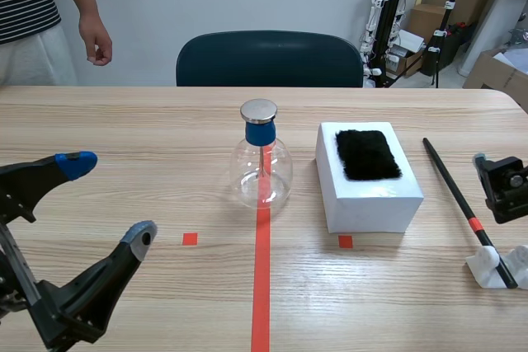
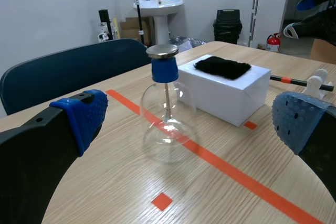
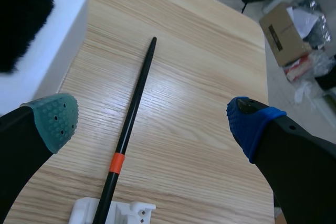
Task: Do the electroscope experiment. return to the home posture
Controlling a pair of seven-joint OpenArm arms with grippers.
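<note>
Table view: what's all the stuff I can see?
flask: one, clear glass, blue stopper, on the red tape line.
box: one, white, beside the flask.
fur pad: one, black, on the box.
rod: one, black, orange band, beside the box.
holder: one, white, under the rod's near end.
chair: one, dark blue, behind the table.
hand: one, a person's, behind the table.
left fingers: two, black, open, facing the flask.
right fingers: two, black, open, over the rod.
</note>
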